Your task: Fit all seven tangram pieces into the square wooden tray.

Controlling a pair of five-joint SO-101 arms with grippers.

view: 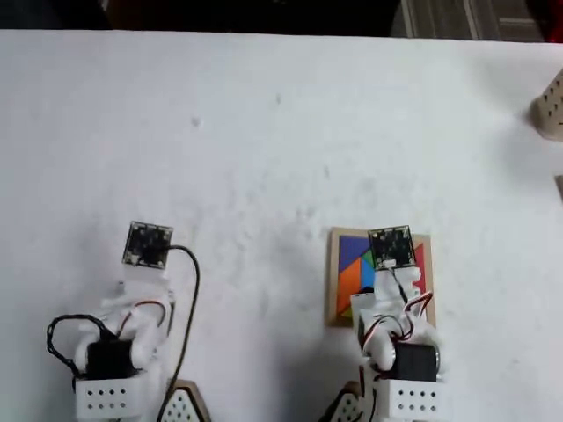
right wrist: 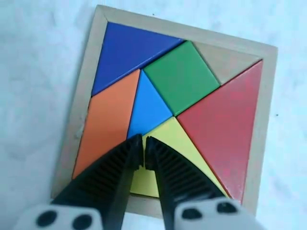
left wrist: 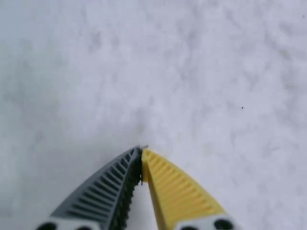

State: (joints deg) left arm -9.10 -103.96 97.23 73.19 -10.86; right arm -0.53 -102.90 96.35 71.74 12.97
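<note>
White table: your right gripper hangs jaws-together over tray, likely seating yellow triangle flush; left gripper pinched empty, parked aside.

table: white, faintly mottled, spanning the whole high view; bare surface in the left wrist view
tray: square, wooden, flat on the table's right half near the front edge; its rim rests on the white surface
block: beige, perforated, at the right edge, well apart from the tray
left base: white, perforated, at the front edge
right base: white, perforated, at the front edge, just in front of the tray
</note>
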